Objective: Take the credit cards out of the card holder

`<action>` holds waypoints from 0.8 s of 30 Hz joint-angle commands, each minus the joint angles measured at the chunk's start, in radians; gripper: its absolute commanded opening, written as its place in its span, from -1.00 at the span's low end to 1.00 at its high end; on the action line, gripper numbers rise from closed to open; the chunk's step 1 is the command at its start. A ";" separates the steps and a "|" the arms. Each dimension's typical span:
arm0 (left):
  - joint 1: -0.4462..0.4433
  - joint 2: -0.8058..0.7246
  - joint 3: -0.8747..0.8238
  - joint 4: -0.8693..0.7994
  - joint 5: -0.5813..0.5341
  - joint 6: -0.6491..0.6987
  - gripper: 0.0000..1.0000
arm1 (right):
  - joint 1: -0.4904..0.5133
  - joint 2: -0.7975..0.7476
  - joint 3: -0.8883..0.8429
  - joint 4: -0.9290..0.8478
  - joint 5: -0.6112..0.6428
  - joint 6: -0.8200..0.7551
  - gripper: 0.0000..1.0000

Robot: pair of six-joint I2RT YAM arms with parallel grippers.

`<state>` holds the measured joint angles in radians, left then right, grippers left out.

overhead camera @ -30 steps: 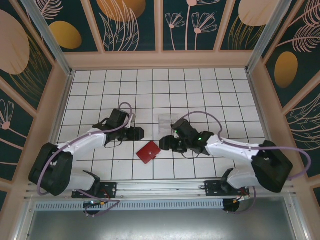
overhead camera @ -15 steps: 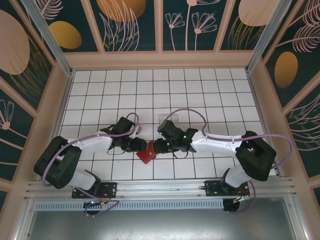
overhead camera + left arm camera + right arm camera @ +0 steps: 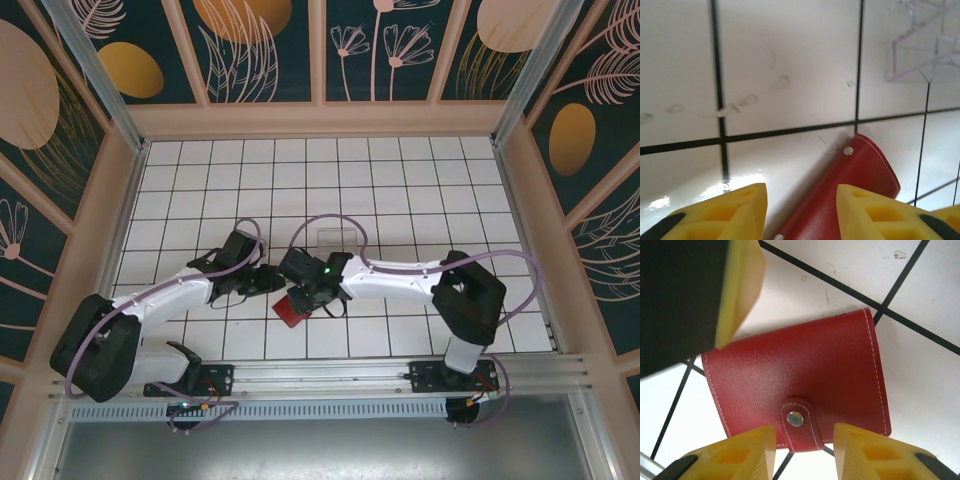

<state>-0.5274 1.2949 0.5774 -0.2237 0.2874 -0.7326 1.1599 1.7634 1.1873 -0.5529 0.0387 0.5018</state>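
The card holder is a red wallet lying flat and closed on the tiled table, its small tab snapped down. The credit cards are hidden inside it. My left gripper stands open at the wallet's upper left edge, and the red leather lies between its yellow fingers. My right gripper is open low over the wallet, one finger on each side of the tab. In the top view it covers the wallet's upper right part.
A clear plastic tray sits just behind the grippers, also seen at the top right of the left wrist view. One left finger looms close at the top left of the right wrist view.
The right arm has closed in on the wallet. The right gripper swept left from beside the tray until it stood over the wallet, and the left gripper stayed near its edge.
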 commanded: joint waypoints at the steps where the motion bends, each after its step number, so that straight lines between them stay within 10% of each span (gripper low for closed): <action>1: 0.060 -0.029 -0.049 -0.023 -0.004 -0.037 -0.17 | 0.011 0.045 0.060 -0.103 0.077 -0.017 -0.27; 24: 0.156 -0.048 -0.102 0.009 0.061 -0.015 -0.15 | 0.057 0.217 0.211 -0.223 0.097 -0.040 -0.33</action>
<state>-0.3775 1.2552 0.4652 -0.2203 0.3332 -0.7532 1.1961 1.9480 1.3670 -0.7055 0.1139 0.4721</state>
